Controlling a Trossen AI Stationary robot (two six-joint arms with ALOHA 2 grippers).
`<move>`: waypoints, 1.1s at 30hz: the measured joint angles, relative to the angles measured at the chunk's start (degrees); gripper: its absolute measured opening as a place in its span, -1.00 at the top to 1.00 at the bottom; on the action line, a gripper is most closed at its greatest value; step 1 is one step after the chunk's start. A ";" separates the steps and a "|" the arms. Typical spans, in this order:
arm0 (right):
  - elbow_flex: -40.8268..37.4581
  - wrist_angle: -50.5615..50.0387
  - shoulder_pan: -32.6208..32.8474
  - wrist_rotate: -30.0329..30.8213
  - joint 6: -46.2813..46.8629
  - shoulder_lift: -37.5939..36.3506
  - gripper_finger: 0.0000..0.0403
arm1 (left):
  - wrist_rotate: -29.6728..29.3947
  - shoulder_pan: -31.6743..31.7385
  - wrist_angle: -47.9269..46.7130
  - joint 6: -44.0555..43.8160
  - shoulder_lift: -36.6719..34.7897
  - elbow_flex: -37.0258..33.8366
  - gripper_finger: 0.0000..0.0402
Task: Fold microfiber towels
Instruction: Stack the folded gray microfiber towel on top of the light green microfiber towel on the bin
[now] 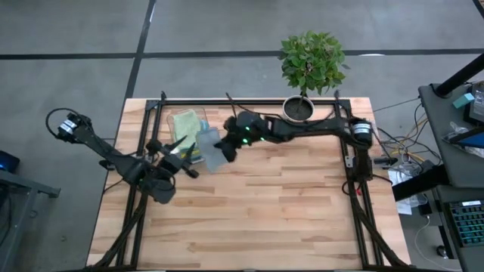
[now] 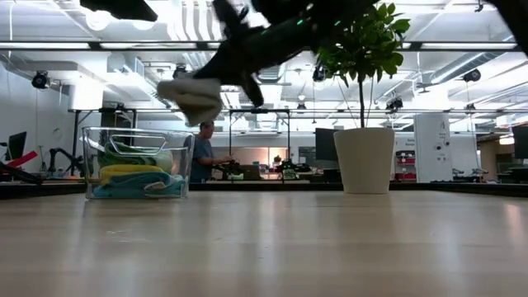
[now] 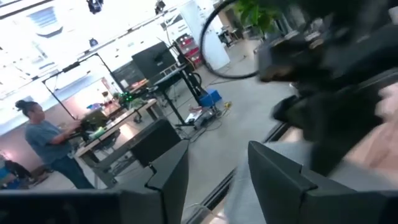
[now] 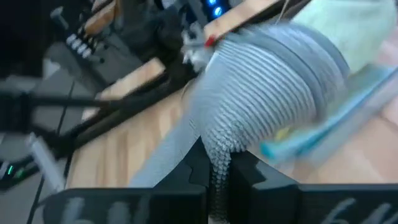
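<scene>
A grey towel [image 1: 212, 149] hangs bunched in the air near the clear bin [image 1: 172, 121], with my right gripper [image 1: 227, 148] shut on it. In the low view the towel [image 2: 195, 96] is well above the table. The bin [image 2: 92, 165] stands at the table's far left and holds a yellow towel [image 2: 132, 172], a teal towel [image 2: 124, 189] and a green one [image 2: 124, 157]. My left gripper [image 1: 181, 148] is open, level, just in front of the bin, with nothing between its fingers [image 3: 168, 174]. My right gripper pinches a bunched fold of the grey towel [image 4: 216, 149] between its two fingers. The fingers come from the table's right, slanting a little downward. The towel is lifted clear of the table and hangs slack in a loose bundle beyond the fingertips.
A potted plant [image 1: 310, 64] in a white pot [image 2: 364, 159] stands at the table's far edge, right of the middle. A black frame [image 1: 349, 151] runs along the table's sides and back. Bare wood [image 1: 272, 211] fills the near half. A person [image 2: 200, 153] works at a bench in the room behind.
</scene>
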 joint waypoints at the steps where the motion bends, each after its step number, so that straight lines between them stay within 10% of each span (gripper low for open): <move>1: 1.77 0.74 -0.73 -0.01 0.37 1.80 0.94 | 0.00 -0.19 -0.02 0.00 -0.66 -0.52 0.25; 18: 40.35 -0.77 -6.96 -3.54 3.13 31.25 0.94 | 0.00 -0.92 0.26 -0.02 -5.01 -2.52 0.25; 33: 46.27 -5.21 -7.45 -2.43 0.48 37.66 0.92 | 0.02 -0.95 0.51 0.00 -4.68 -2.38 0.25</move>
